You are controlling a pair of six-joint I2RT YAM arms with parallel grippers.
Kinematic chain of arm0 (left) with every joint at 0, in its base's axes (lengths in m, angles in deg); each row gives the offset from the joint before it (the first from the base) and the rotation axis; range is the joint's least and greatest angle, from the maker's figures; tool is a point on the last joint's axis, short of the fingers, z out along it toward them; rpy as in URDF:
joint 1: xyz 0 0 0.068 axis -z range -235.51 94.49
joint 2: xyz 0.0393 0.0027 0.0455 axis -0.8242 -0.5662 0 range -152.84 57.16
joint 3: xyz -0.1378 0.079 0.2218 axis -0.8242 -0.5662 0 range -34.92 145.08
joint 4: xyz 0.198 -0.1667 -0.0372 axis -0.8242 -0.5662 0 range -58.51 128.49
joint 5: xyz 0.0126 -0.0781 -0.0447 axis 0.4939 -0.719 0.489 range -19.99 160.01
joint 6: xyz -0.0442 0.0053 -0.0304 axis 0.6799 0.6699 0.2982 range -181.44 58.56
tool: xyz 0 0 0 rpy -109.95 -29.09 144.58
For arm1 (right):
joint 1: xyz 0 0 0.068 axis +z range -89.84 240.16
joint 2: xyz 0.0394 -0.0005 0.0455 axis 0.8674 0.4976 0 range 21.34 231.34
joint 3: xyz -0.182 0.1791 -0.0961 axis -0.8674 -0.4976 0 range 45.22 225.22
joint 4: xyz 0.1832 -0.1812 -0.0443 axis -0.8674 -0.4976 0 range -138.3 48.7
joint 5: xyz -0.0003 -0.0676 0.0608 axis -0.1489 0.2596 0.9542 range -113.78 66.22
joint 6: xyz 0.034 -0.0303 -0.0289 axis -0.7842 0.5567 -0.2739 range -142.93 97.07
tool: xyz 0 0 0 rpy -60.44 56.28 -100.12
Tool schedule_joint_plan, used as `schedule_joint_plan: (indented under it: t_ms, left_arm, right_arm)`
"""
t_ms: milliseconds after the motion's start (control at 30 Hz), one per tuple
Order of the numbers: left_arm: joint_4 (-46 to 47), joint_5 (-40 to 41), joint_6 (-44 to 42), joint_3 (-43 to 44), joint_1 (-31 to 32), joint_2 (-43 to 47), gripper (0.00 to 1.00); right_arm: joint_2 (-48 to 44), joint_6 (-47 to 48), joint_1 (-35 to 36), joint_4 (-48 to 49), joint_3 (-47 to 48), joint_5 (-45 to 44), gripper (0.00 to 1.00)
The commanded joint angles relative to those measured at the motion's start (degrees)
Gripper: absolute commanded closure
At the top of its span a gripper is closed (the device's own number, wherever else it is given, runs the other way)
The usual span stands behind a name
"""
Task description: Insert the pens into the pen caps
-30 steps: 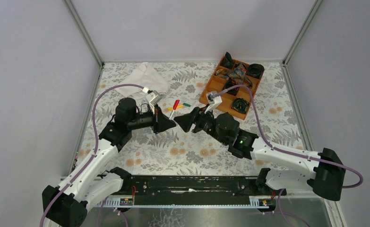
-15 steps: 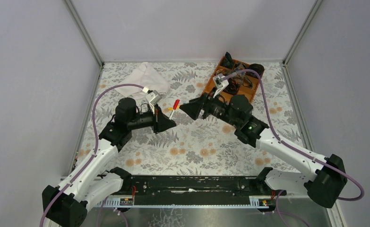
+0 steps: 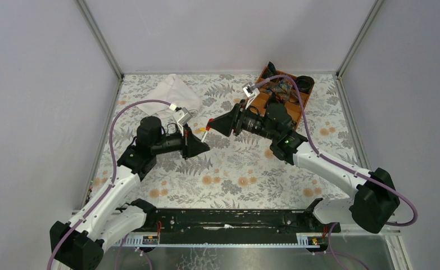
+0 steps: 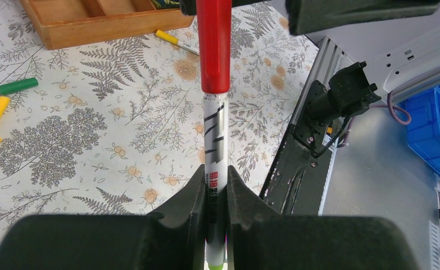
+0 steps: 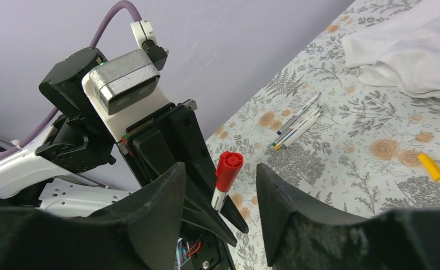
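Gripping: left gripper (image 4: 214,175) on slim white pen (image 4: 216,132) | cap (image 4: 214,50): glossy red cylinder

The bench (image 3: 234,174) is covered with a pale sheet printed with grey ferns and orange flowers. A crumpled white cloth (image 3: 175,93) lies at its far left, close to the corner post. At the far right sits a shallow orange-brown wooden tray (image 4: 110,31), divided into compartments, with black coiled bands (image 3: 304,83) in it. Plain grey walls (image 3: 223,34) framed by metal posts (image 3: 99,36) close the left, far and right sides. A black rail (image 3: 228,219) runs along the near edge, and blue bins (image 4: 439,135) stand off the bench beyond it.
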Motion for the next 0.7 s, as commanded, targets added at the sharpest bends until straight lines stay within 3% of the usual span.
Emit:
schedule_joint_plan:
  t_ms: [0,367,667]
  left_arm:
    - [3.81,-1.85,-0.55,0.03,-0.04,1.00,1.00]
    - [4.12,-3.11,-0.46,-0.01,0.09,0.91,1.00]
    - [4.40,-3.03,-0.29,-0.01,0.13,0.99,1.00]
  right_arm:
    - [0.78,-2.00,-0.44,5.63,3.37,3.04,0.49]
    - [3.30,-3.43,-0.45,7.52,3.21,4.10,0.72]
    - [4.11,-3.27,-0.38,9.44,-0.26,6.89,0.97]
